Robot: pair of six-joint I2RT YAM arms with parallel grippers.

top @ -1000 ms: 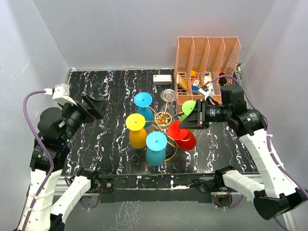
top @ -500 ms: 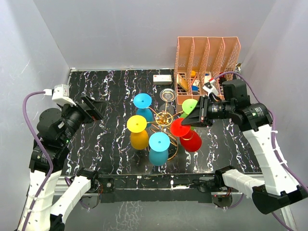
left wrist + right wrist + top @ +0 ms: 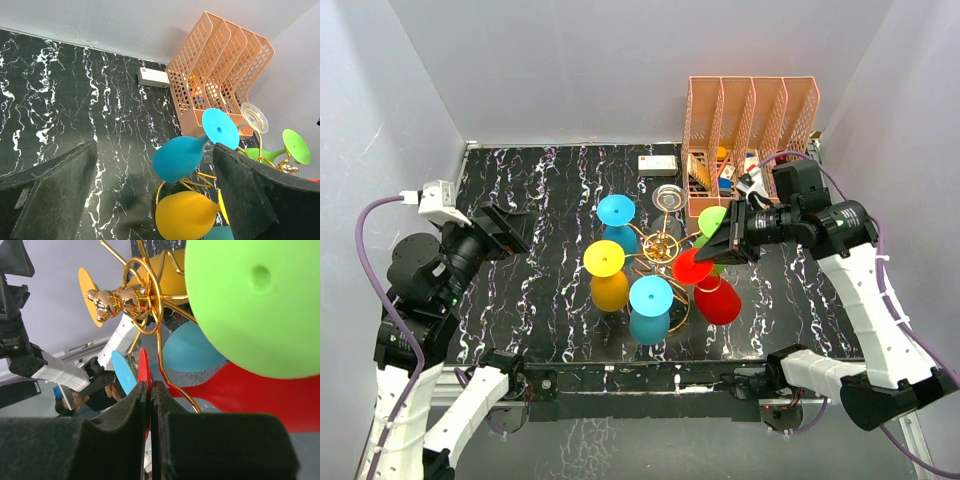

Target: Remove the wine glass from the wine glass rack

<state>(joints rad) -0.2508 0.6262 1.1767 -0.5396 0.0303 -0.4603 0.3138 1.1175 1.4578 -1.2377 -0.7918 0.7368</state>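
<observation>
Tabletop in a black, white-veined marble pattern [image 3: 550, 180] carried everything. At its far right corner stood an orange slotted file organizer [image 3: 750, 120], the small items in its compartments too blurred to name. Near the table's middle stood the gold wine glass rack [image 3: 660, 243], with plastic glasses hanging bowl-down from its looped arms: a blue glass [image 3: 617, 208] on the far side, a yellow glass [image 3: 603, 256] on the left, a teal glass [image 3: 646, 293] on the near side and a green glass [image 3: 713, 221] on the right. The red wine glass [image 3: 718, 300] hung tilted at the rack's near right, its bowl angled outward; whether its stem sat in a loop could not be told. The right gripper [image 3: 150, 385] pressed its fingers together on the thin rim of that glass's round foot, just beside the green glass. The left gripper [image 3: 155, 200] was spread wide with nothing between its fingers, raised over the table's left side, well apart from the rack. A clear glass [image 3: 669, 196] showed at the rack's far side. Beside the organizer lay a small white box [image 3: 155, 76] with a red mark, its printing too small to read.
</observation>
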